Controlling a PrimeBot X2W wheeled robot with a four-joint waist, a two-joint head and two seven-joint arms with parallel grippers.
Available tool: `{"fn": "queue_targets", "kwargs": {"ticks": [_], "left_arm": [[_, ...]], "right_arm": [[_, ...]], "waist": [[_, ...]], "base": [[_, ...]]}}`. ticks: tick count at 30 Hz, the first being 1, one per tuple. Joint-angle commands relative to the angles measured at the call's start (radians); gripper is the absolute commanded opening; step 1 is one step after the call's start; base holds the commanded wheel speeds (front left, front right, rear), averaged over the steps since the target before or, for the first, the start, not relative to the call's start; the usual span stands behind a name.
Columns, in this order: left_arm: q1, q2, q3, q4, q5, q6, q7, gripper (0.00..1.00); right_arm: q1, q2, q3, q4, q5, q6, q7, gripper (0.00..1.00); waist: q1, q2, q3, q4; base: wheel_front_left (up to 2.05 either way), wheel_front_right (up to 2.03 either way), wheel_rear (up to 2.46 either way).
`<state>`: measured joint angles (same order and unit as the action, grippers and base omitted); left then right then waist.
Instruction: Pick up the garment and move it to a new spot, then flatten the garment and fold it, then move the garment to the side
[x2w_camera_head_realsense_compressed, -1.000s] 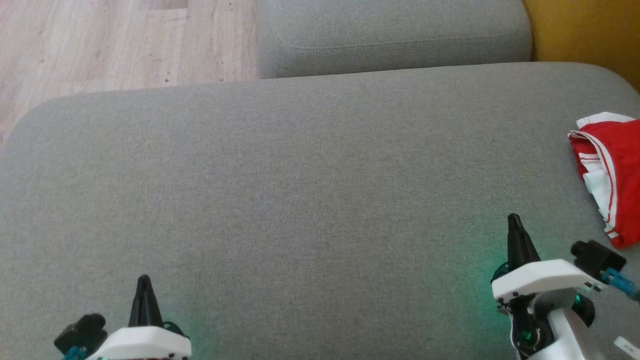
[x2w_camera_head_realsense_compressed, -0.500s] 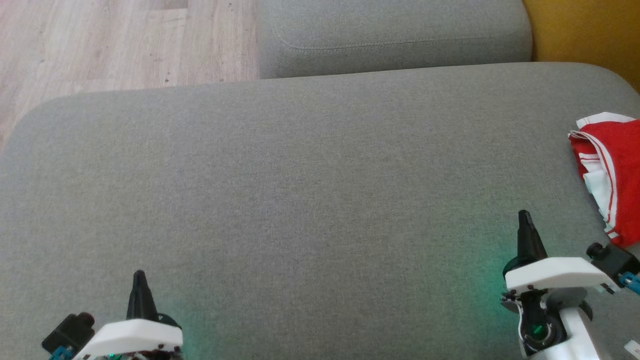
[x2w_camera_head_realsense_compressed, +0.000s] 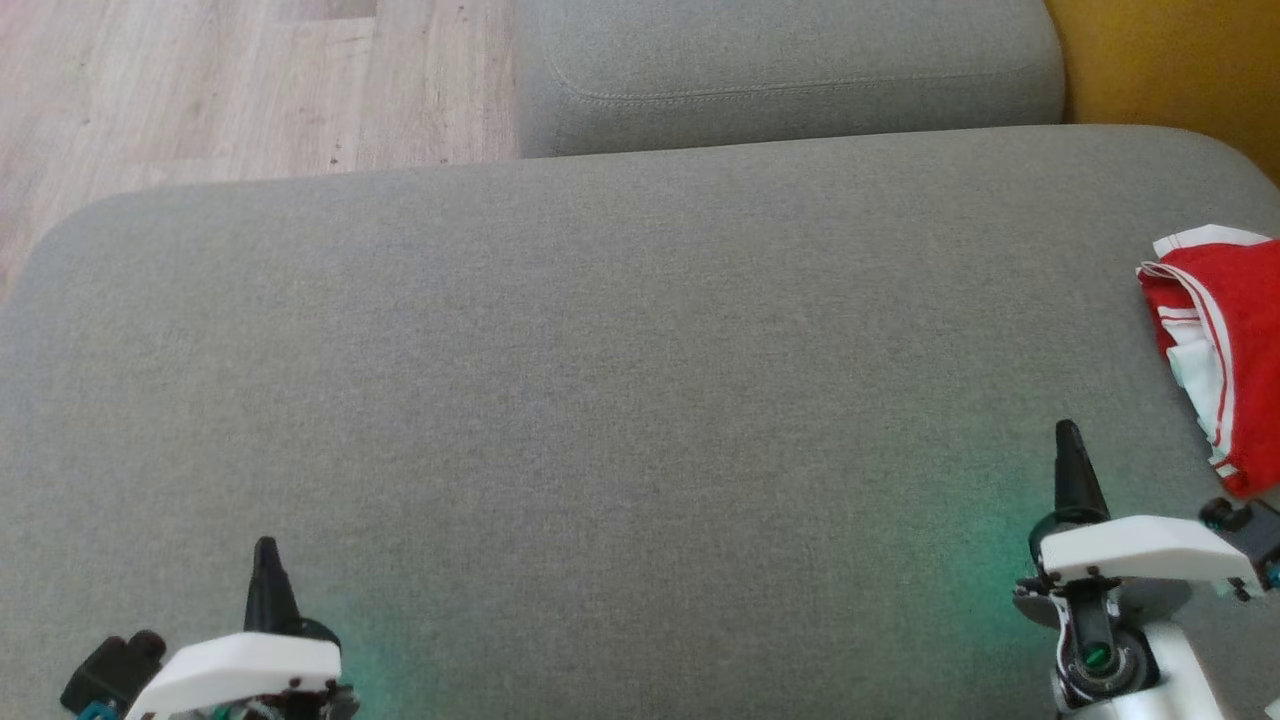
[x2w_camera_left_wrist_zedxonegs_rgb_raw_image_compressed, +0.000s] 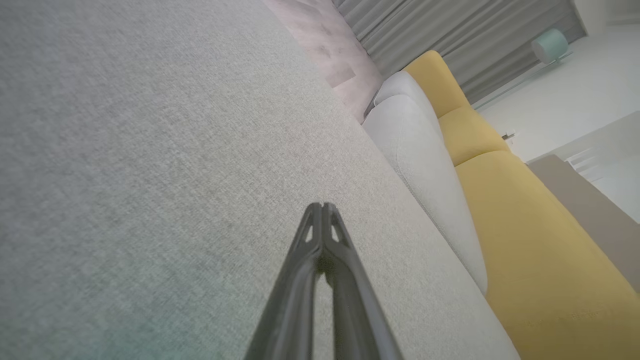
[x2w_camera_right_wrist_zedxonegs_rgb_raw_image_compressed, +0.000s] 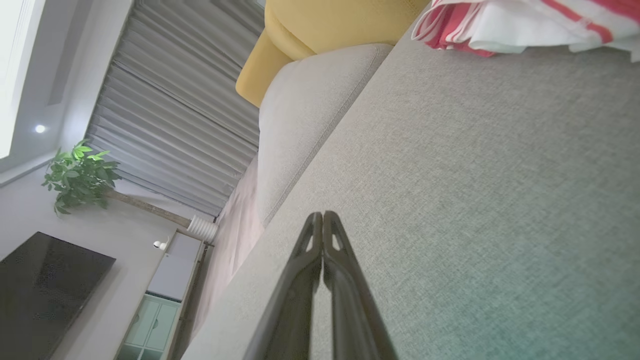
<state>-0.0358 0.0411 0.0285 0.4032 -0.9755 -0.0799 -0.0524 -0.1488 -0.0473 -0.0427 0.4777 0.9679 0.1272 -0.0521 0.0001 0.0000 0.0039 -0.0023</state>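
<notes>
Lying at the right edge of the grey cushion (x2w_camera_head_realsense_compressed: 600, 350), the garment (x2w_camera_head_realsense_compressed: 1225, 340) is seen as a folded red bundle with white stripes and white panels, and part of it is cut off by the edge of the head view. It is touched by neither gripper. The right gripper (x2w_camera_head_realsense_compressed: 1068, 440) is held near the garment's lower corner, to the left of it. Its fingers are pressed together to a single dark point, with nothing between them. The left gripper (x2w_camera_head_realsense_compressed: 265, 555) is kept low at the opposite side of the cushion, well apart from the garment, and it is likewise closed and empty.

In the left wrist view the two fingers are shown meeting at their tips over grey fabric. The same closed tips are shown in the right wrist view, where the garment is seen at the upper right. Whether either gripper rests on the cushion cannot be told. A green glow is cast on the fabric beside each gripper.

Beyond the cushion a second grey cushion (x2w_camera_head_realsense_compressed: 780, 70) is set, with wooden floor (x2w_camera_head_realsense_compressed: 200, 90) to its left and a yellow sofa (x2w_camera_head_realsense_compressed: 1170, 60) to its right. A curtain (x2w_camera_right_wrist_zedxonegs_rgb_raw_image_compressed: 165, 100), a plant (x2w_camera_right_wrist_zedxonegs_rgb_raw_image_compressed: 80, 175) and a dark screen (x2w_camera_right_wrist_zedxonegs_rgb_raw_image_compressed: 45, 290) are seen in the right wrist view.
</notes>
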Motion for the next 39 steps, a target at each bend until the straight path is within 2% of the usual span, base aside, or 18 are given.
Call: {"fn": "queue_targets", "kwargs": {"ticks": [1,39], "left_arm": [[-0.052,0.006,0.024,-0.041,-0.029,-0.006,0.006,0.0],[-0.066,0.008,0.066,-0.121,-0.442,-0.037,0.115,0.0]], "right_arm": [[-0.02,-0.004,0.005,-0.044,0.03,0.002,0.01,0.0],[0.022,-0.003,-0.047,-0.173,0.447,0.003,0.116,0.0]], "waist": [[0.0,0.0,0.0,0.0],[-0.0001,0.0,-0.001,0.002]], "base": [[0.0,0.0,0.0],[0.0,0.0,0.0]]}}
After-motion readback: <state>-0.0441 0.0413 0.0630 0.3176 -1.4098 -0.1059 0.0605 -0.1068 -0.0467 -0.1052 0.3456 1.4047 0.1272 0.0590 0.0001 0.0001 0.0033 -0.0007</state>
